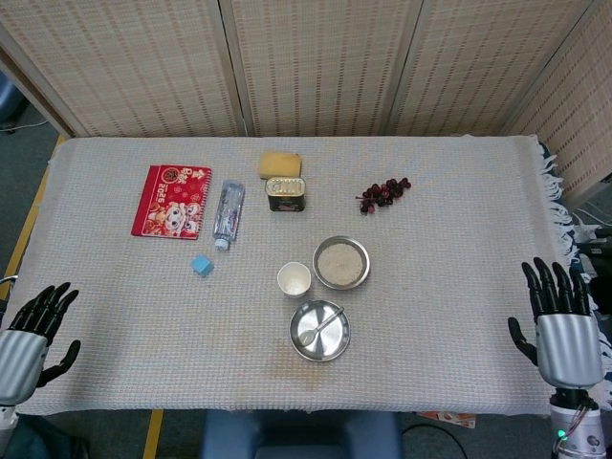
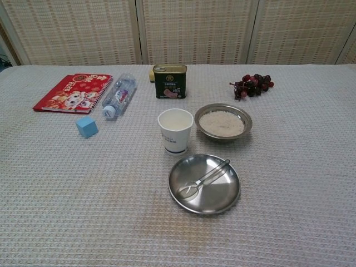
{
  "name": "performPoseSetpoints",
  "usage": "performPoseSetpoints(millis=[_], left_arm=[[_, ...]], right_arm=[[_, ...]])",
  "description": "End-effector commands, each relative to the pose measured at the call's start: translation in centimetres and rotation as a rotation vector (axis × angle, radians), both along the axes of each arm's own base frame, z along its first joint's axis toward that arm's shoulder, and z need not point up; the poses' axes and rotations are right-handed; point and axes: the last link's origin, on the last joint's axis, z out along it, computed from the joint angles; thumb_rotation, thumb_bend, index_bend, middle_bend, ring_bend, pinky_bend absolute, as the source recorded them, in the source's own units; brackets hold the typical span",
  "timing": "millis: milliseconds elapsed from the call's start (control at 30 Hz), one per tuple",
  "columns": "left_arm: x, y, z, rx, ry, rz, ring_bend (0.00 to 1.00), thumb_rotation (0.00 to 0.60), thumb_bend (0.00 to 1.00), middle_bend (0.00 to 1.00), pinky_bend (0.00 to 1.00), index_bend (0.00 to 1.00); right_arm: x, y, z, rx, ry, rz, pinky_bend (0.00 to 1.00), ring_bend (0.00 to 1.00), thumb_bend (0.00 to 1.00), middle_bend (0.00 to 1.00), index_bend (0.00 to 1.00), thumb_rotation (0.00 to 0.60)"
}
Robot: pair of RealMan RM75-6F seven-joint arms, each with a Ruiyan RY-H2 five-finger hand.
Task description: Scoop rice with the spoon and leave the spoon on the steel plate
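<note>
At six o'clock from the round steel bowl of white rice [image 1: 341, 263], our slim metal spoon [image 2: 203, 180] lies in the shallow round steel plate [image 2: 221, 199], so we judge the task done, with our left hand [image 1: 27, 337] and right hand [image 1: 562, 326] both empty, fingers spread.

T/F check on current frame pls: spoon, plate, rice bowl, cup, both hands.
1. The spoon lies in the steel plate. True.
2. The right hand holds the spoon. False: it is open at the table's right edge, holding nothing.
3. The rice bowl stands behind the steel plate. True.
4. The paper cup lies tipped over. False: it stands upright.
5. The left hand grips the blue cube. False: it is open, far from it.
</note>
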Motion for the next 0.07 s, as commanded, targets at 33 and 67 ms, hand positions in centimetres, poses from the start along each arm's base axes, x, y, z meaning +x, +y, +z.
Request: performPoseSetpoints(millis=[33, 67], left_arm=[[0.20, 0.12, -0.40, -0.007, 0.008, 0.004, 0.00, 0.600, 0.41, 0.00, 0.15, 0.00], [0.24, 0.12, -0.46, -0.010, 0.009, 0.004, 0.00, 0.600, 0.41, 0.00, 0.15, 0.00]], right_arm=[[-0.63, 0.12, 0.34, 0.033, 0.001, -0.013, 0.00, 0.00, 0.23, 0.01, 0.00, 0.600], [-0.75, 0.08, 0.28, 0.045, -0.001, -0.020, 0.00, 0.00, 0.23, 0.00, 0.00, 0.600]])
